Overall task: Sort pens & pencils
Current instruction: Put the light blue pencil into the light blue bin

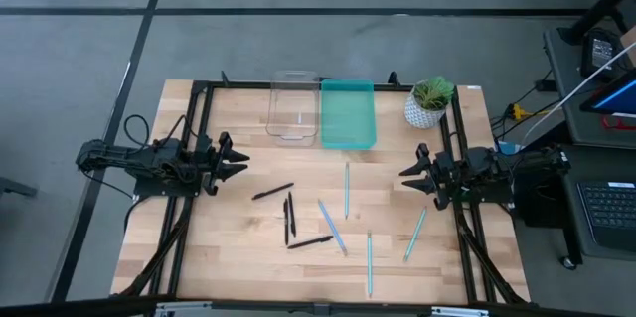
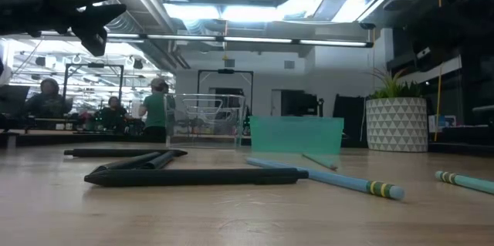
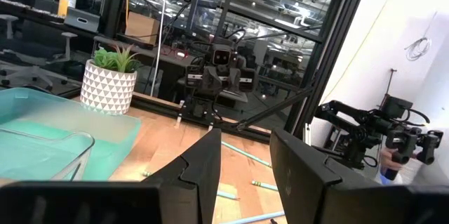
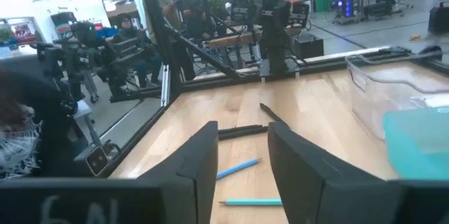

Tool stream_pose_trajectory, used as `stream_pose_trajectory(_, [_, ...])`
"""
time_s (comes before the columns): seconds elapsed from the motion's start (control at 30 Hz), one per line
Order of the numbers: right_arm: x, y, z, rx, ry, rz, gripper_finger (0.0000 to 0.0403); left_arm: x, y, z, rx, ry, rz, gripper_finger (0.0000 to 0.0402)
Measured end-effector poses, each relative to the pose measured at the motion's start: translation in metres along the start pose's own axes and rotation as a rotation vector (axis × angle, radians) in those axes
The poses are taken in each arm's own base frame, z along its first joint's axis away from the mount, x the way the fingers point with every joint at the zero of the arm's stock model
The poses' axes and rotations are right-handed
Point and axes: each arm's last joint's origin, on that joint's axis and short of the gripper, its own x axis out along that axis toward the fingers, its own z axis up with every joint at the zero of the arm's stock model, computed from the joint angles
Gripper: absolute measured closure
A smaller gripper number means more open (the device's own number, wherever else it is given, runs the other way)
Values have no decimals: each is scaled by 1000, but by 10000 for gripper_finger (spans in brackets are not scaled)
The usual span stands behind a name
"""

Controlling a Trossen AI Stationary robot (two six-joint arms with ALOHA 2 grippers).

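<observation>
The pens and pencils lie loose and flat on the wooden table between my arms. Four black ones (image 1: 272,192) (image 1: 289,216) (image 1: 309,242) lie left of centre. Several light teal ones (image 1: 347,190) (image 1: 332,226) (image 1: 369,262) (image 1: 415,234) lie at centre and right. In the low view a black pen (image 2: 193,175) lies in front, with a teal pencil (image 2: 332,178) beside it. My left gripper (image 1: 238,161) (image 3: 245,140) stands open above the table's left side and holds nothing. My right gripper (image 1: 405,175) (image 4: 242,129) stands open above the right side, also holding nothing.
A clear plastic bin (image 1: 293,106) and a teal bin (image 1: 348,113) stand side by side at the table's far edge. A potted plant (image 1: 429,101) in a white patterned pot stands at the far right. A black frame (image 1: 199,98) runs along the table's sides.
</observation>
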Motion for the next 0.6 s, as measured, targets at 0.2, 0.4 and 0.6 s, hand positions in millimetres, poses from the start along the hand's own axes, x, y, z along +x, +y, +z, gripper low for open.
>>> stream_pose_trajectory(0.2, [0,0,0,52,1,1,276,0,0,0,0,0,0,283])
stream_pose_trajectory(0.4, [0,0,0,49,1,0,276,0,0,0,0,0,0,283])
stream_pose_trajectory(0.6, [0,0,-1,51,6,-1,276,0,0,0,0,0,0,283])
